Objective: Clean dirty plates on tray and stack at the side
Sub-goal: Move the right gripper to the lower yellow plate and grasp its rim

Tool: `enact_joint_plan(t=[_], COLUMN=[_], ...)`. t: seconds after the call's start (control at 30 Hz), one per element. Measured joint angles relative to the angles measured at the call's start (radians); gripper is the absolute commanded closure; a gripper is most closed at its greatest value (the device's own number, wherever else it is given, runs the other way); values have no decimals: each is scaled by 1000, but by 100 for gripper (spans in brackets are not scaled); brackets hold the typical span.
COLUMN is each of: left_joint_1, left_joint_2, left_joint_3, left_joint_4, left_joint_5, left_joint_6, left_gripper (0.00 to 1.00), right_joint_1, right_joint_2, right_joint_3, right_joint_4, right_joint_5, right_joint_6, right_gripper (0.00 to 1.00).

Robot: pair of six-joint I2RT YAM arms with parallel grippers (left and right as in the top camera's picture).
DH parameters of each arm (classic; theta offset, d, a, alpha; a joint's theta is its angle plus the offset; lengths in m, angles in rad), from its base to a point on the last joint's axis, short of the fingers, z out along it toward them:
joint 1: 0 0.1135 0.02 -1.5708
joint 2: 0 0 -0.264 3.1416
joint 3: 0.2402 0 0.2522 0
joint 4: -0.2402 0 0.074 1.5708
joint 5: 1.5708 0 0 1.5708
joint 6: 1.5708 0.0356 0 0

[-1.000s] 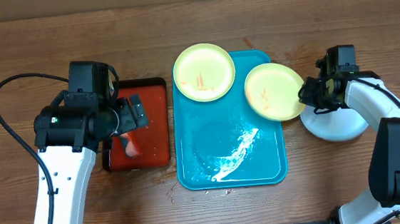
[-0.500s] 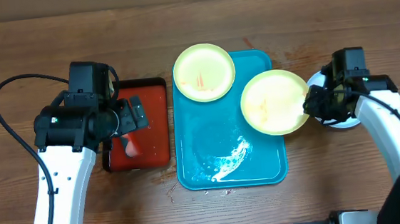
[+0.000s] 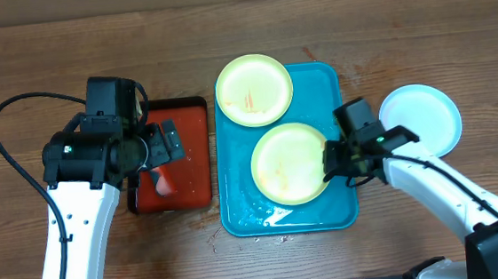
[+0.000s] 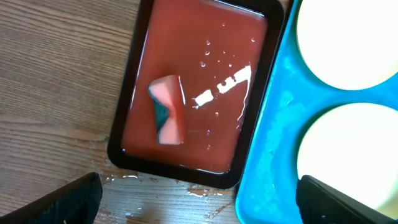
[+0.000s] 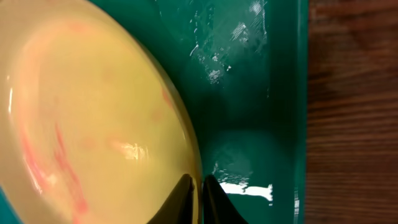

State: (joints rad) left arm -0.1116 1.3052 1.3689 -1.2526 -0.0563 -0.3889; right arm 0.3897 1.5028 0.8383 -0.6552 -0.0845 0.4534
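Note:
The turquoise tray point(image 3: 327, 89) lies mid-table. A yellow-green plate point(image 3: 254, 89) with red smears rests on its far left corner. My right gripper point(image 3: 329, 163) is shut on the rim of a second smeared plate point(image 3: 288, 163), holding it over the tray's middle; the right wrist view shows the fingers point(image 5: 199, 190) pinching that rim point(image 5: 93, 112) above the wet tray point(image 5: 261, 93). A whitish plate point(image 3: 421, 119) sits on the table at the right. My left gripper point(image 4: 199, 202) is open above the small tray.
A black-rimmed tray with a red-orange inside point(image 3: 188, 153) stands left of the turquoise tray and holds a pink sponge point(image 3: 161, 180), also in the left wrist view point(image 4: 168, 109). Water droplets lie on the wood before it point(image 4: 155, 183).
My right gripper carried the smeared plate leftward from the tray's right edge to over its middle. The whitish plate at the right is now uncovered. The left arm has not moved.

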Motion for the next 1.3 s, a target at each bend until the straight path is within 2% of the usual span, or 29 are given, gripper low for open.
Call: enact_joint_plan(t=[0.03, 0.23, 0.37, 0.43, 0.53, 0.57, 0.63, 0.73, 0.8, 0.83, 1.03, 1.3], left_joint_1=[0, 0, 28, 63, 120, 138, 165, 184, 184, 184, 184, 138], left_joint_2=[0, 15, 79, 131, 211, 238, 286, 342, 380, 402, 503, 587], left_joint_3=[0, -3, -10, -10, -15, -17, -21, -22, -22, -22, -23, -63], left_joint_4=[0, -16, -23, -19, -17, -18, -15, -3, 2, 1, 13, 159], left_joint_5=[0, -31, -55, -60, -61, -60, -52, -48, -45, -42, -37, 41], left_joint_6=[0, -19, -53, -60, -59, -56, -46, -42, -41, -43, -34, -34], left_gripper=[0, 0, 0, 3, 18, 25, 47, 63, 88, 96, 96, 96], right_joint_1=[25, 44, 44, 44, 44, 44, 44, 43, 44, 44, 44, 44], right_joint_2=[0, -23, -116, -169, -227, -237, -241, -240, -240, -240, -240, -240], right_joint_3=[-3, 44, 115, 137, 147, 147, 147, 147, 147, 147, 147, 147], right_joint_4=[10, -69, -113, -119, -127, -132, -139, -140, -140, -140, -141, -138], right_joint_5=[17, 95, 117, 119, 112, 106, 81, 38, 14, 9, -12, -16], right_joint_6=[6, -4, -45, -56, -66, -69, -71, -73, -74, -74, -76, -76], right_gripper=[72, 71, 66, 66, 66, 66, 66, 66, 66, 66, 66, 67])
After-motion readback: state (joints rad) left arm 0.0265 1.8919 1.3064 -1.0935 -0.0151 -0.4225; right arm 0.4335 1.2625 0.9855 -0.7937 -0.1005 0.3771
